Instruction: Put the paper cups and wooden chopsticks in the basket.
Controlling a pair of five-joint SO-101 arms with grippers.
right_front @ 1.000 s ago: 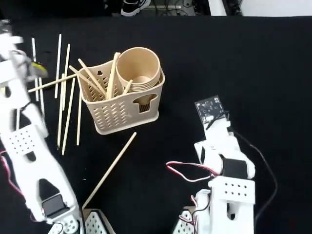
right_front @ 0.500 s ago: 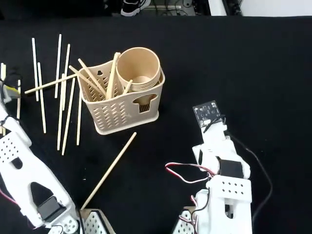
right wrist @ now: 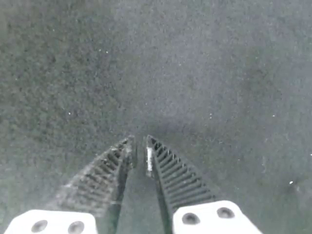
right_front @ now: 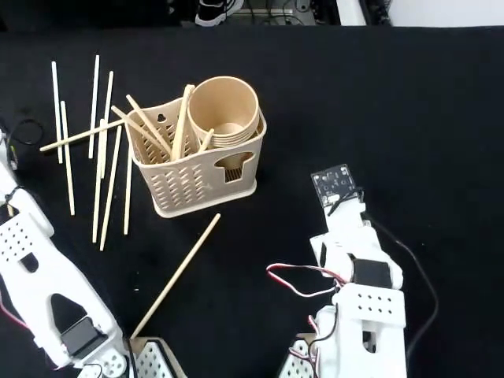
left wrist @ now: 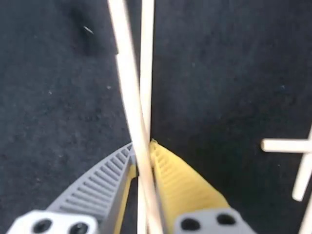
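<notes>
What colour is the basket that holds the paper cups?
The basket is beige, with rows of small slots in its walls; the high view shows it best.

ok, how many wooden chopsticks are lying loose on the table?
9 chopsticks in the high view: eight scattered left of the basket, some crossing; a lone chopstick nearer the arm bases. The left gripper holds at least two more chopsticks. Overlaps may hide more.

Chopstick (left wrist: pixel 129 97) ends beyond view's edges
</notes>
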